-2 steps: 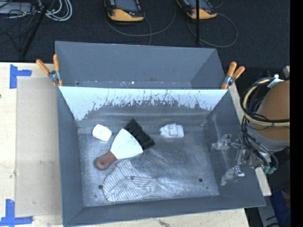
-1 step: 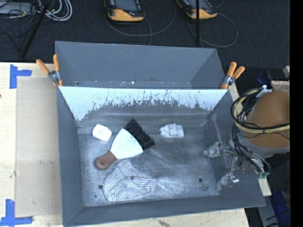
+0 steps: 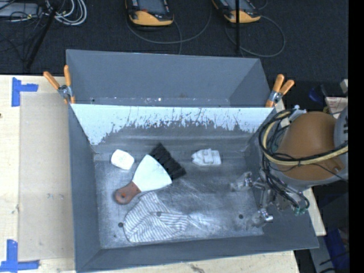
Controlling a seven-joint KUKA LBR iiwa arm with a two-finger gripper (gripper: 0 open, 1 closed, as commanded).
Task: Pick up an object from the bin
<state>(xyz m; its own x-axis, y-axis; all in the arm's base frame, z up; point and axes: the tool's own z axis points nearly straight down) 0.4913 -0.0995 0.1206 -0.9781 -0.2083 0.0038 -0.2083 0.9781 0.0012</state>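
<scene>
Grey metal bin (image 3: 170,90): floor carries a white rounded lump (image 3: 122,159) at left, a white-bodied, brown-handled brush with black bristles (image 3: 168,161), a crumpled striped cloth (image 3: 156,218) just below, and a small white piece (image 3: 206,157) lying apart near centre.

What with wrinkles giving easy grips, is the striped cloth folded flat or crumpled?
Crumpled. The cloth lies loosely bunched on the floor of the bin, ridges and wrinkles across it; no neat fold shows.

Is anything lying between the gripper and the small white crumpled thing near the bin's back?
Nothing visible: only bare bin floor separates the gripper from the white crumpled thing. The striped cloth lies nearer the front, off that line.
</scene>
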